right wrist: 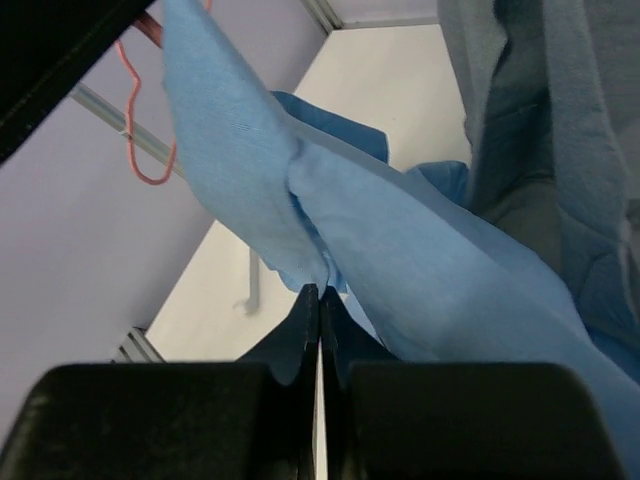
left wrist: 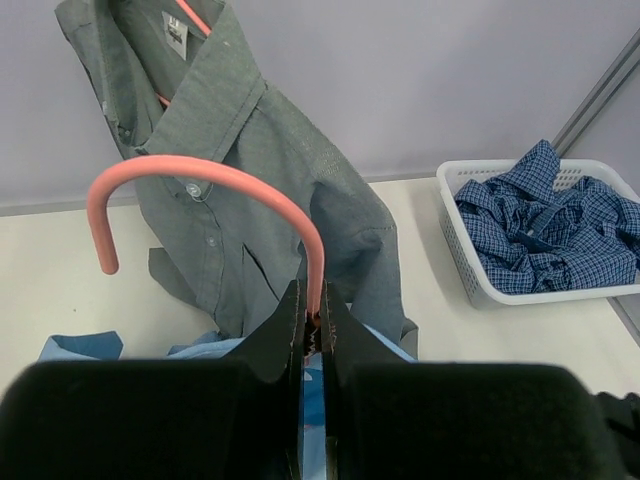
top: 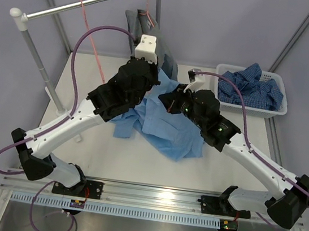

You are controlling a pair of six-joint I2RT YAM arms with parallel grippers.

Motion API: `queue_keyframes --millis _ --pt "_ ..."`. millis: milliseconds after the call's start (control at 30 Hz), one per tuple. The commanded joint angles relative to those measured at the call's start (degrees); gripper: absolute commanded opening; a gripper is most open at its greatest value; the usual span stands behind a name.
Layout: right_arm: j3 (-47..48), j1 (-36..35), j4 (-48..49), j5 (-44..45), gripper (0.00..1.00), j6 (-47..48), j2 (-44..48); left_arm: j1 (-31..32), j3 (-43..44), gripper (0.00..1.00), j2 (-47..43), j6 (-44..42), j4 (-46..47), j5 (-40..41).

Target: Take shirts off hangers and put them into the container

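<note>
1. At the centre of the table (top: pixel 131 161), my left gripper (left wrist: pixel 312 305) is clamped on the pink hanger (left wrist: pixel 200 170), just below its hook.
2. My right gripper (right wrist: pixel 318 297) pinches a fold of the light blue shirt (right wrist: pixel 420 260), which rises above its tips.
3. The container (top: pixel 250 110), well to my right, holds the dark blue shirt (top: pixel 249 85).

The laundry basket (top: pixel 250 109) sits at the table's (top: pixel 136 164) far right with the basket's shirt (top: pixel 252 85) in it. The rail (top: pixel 90 0) crosses far left; 1 bare hanger (top: pixel 96 53) hangs from it, the hanging shirt (left wrist: pixel 250 190) right of that. In front, mid-table, lies the table's shirt (top: pixel 164 128), a 2nd hanger's hook (left wrist: pixel 200 175) rising above it.
</note>
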State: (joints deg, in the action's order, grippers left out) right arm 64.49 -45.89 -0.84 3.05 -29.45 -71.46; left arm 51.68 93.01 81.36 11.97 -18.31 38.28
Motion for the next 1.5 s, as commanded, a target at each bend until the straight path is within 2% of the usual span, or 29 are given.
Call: queue_keyframes --millis 0,167,400,600,733,1000,1267,1400,1467 --pt "4.93 -0.52 -5.99 3.88 0.0 1.85 4.66 0.09 -1.16 0.0 -3.84 -0.72 4.95 2.76" --pt "10.65 -0.08 -24.87 13.46 0.0 6.16 11.51 0.09 -3.45 0.0 -7.09 -1.24 2.4 2.85" --pt "15.84 2.73 -37.2 20.85 0.0 10.55 16.26 0.09 -6.52 0.0 -11.13 -3.35 0.38 3.2" --pt "15.23 7.21 -40.9 21.56 0.0 12.93 18.81 0.09 -8.37 0.0 -14.82 -4.41 -0.85 4.17" --pt "15.05 9.76 -42.31 21.13 0.0 13.63 19.78 0.09 -10.82 0.0 -17.1 -5.37 -1.03 1.89" --pt "16.37 10.82 -43.98 20.94 0.0 14.25 19.52 0.0 -16.18 0.0 -21.15 -8.8 -0.94 -4.7" --pt "18.48 11.87 -46.62 25.43 0.0 19.17 18.64 -0.88 -19.1 0.0 -24.67 -10.03 -0.68 -3.31" --pt "14.55 11.96 -45.4 22.8 0.0 19.26 19.07 -0.97 -18.92 0.0 -25.9 -8.72 0.46 -4.09" --pt "11.64 11.96 -43.99 17.89 0.0 18.47 19.6 -0.97 -17.96 0.0 -25.64 -6.7 1.34 -5.67"
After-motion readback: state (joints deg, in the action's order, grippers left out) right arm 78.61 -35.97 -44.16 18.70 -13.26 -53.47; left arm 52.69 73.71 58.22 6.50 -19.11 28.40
